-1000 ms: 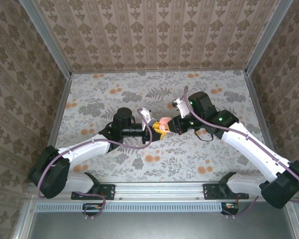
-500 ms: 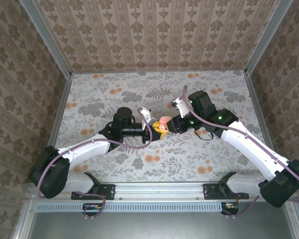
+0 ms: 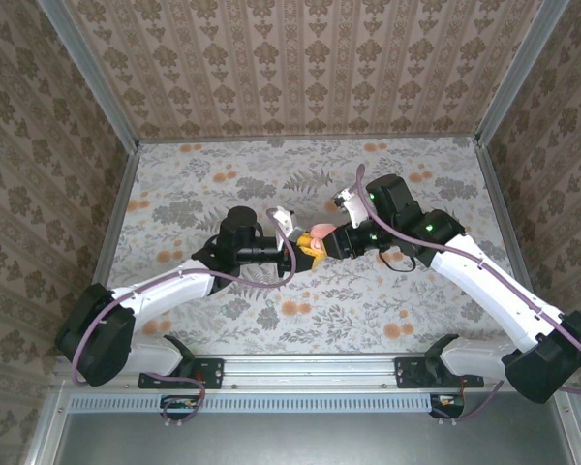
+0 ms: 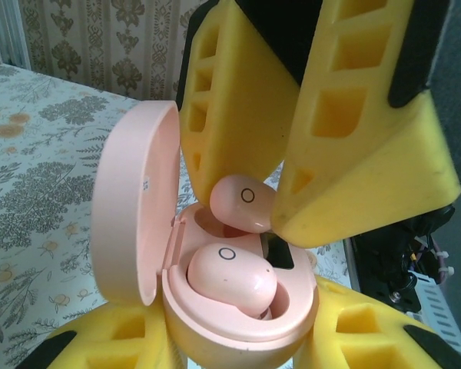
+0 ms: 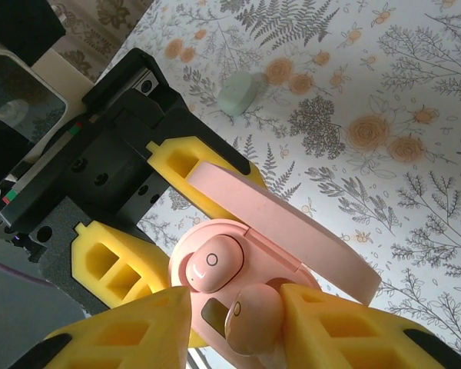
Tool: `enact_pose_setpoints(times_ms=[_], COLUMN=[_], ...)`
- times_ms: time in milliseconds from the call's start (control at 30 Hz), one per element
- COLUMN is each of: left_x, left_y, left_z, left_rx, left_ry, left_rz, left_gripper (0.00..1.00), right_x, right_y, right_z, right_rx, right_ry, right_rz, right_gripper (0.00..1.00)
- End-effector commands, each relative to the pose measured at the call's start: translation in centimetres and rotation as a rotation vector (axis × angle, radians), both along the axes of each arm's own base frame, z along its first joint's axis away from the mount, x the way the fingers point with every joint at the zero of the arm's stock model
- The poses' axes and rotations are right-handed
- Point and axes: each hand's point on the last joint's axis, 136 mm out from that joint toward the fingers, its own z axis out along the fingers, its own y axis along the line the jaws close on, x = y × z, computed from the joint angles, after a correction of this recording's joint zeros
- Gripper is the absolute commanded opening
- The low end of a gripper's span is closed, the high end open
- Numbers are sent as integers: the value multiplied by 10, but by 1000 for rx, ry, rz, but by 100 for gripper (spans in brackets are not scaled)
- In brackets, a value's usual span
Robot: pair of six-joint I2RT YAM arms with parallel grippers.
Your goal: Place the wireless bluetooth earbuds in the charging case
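At centre, left gripper [image 4: 238, 350] clamps pale pink oval plastic charging case [image 4: 131, 207] steady, lid open; one tiny pink rounded earbud [image 4: 230, 273] is seated, its twin [image 4: 242, 201] at twelve o'clock leaning between parted fingers of right gripper [image 5: 238, 304].
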Motion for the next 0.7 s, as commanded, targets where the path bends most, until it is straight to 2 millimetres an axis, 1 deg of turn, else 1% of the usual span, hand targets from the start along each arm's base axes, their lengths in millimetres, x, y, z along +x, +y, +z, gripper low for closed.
enact_pose_setpoints(times_ms=[0, 200, 667], left_x=[-11, -13, -16], left_y=[-8, -9, -10], left_z=[26, 25, 24], left_rx=[-68, -68, -66], left_ry=[-53, -51, -49], left_rz=[-73, -75, -77], left_gripper=[0, 0, 0], right_x=[10, 11, 13], right_y=[-8, -11, -14], right_z=[6, 8, 19], right_rx=[-31, -32, -20], right_ry=[-14, -17, -43], right_rz=[-65, -90, -115], right_gripper=[38, 40, 42])
